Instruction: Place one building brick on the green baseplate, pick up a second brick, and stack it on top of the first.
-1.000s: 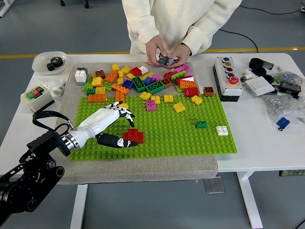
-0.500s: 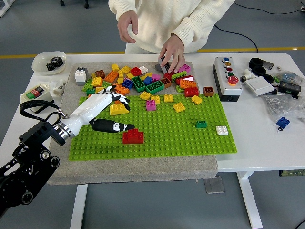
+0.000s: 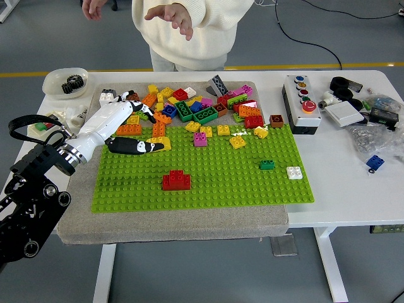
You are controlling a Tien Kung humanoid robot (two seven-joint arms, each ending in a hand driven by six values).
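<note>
reaching in from the left over the far-left corner of the green baseplate (image 3: 208, 183), left hand (image 3: 123, 123) white-backed with black fingers (image 3: 142, 112) spread toward the heap of bricks, black thumb (image 3: 129, 146) stretched out low across the plate, pinching nothing. lying just beside the thumb tip, yellow brick (image 3: 158, 143), flat on the plate's far-left part; contact between the two cannot be told. sitting alone on the studs near the plate's middle, toward its near edge, red brick (image 3: 176, 180) with a smaller raised part on top, well apart from the hand. scattered along the plate's far edge and onto the grey mat (image 3: 189, 224), pile of loose bricks (image 3: 189, 107) in orange, yellow, green, red, blue and pink. resting toward the plate's right side, small green brick (image 3: 267, 165) and white brick (image 3: 294, 172), near each other. standing at the table's far side, person in a cream sweater (image 3: 189, 31), one hand (image 3: 170, 16) raised open above the table, touching nothing. placed right of the mat, button box (image 3: 302, 104) on the white table (image 3: 353, 189).
</note>
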